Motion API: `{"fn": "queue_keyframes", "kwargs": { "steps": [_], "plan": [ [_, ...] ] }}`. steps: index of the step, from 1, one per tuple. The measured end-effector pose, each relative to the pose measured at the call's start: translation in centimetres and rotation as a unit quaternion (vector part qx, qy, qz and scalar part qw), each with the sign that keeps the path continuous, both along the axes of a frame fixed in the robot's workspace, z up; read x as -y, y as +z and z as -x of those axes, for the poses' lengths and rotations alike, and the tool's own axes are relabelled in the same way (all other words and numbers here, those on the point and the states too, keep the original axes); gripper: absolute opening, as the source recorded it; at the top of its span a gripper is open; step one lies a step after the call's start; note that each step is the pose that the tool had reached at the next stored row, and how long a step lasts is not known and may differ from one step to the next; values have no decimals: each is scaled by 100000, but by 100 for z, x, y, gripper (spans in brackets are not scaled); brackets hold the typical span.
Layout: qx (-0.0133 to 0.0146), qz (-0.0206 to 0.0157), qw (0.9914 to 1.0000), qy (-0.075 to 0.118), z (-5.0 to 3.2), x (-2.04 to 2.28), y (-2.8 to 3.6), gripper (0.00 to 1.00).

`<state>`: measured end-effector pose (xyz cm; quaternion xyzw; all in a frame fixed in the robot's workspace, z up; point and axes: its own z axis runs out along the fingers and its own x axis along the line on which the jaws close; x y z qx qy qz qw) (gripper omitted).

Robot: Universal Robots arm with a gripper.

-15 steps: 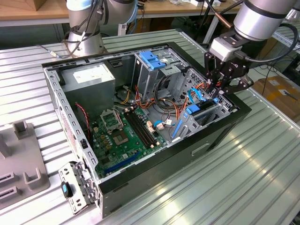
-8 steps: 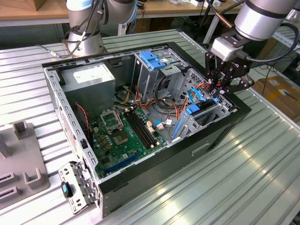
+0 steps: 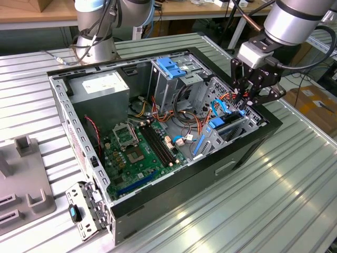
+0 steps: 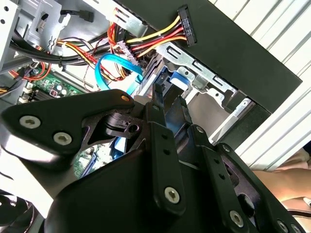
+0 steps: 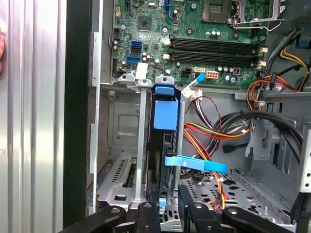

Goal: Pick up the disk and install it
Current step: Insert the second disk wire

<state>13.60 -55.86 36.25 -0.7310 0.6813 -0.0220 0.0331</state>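
Exterior view: our gripper (image 3: 247,97) hangs off a nearly vertical wrist over the drive bay (image 3: 231,126) at the corner of the open computer case (image 3: 158,205) toward the exterior view's right, fingers pointed down into the bay. The motherboard (image 3: 139,150) and the grey power supply (image 3: 100,87) sit well clear of it. Second wrist view: the black fingers (image 4: 163,121) look closed around a thin dark edge with a blue bracket (image 4: 172,82), which we take to be the disk (image 4: 160,94), standing on edge in the bay slot; the yellow-red power cables (image 4: 146,41) and a blue data cable (image 4: 109,68) run just beside it. First wrist view: the disk (image 5: 156,145) sits upright between the grey bay rails (image 5: 142,141), blue tab (image 5: 165,114) on top, fingertips (image 5: 150,206) clenched on its near edge, so we call the claw grasping the disk, mostly seated. Risks from here, our judgement: the loose blue cable (image 5: 197,164) lies across the slot mouth and could snag or get pinched; a slight tilt of the wrist would jam the disk against the rails; pushing further misaligned could bend the bay sheet metal.
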Motion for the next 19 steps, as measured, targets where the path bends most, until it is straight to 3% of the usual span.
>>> {"fn": "queue_keyframes", "kwargs": {
  "steps": [19],
  "plan": [
    [-1,-2,99999,328,-37,-1,0,29]
  ]
}}
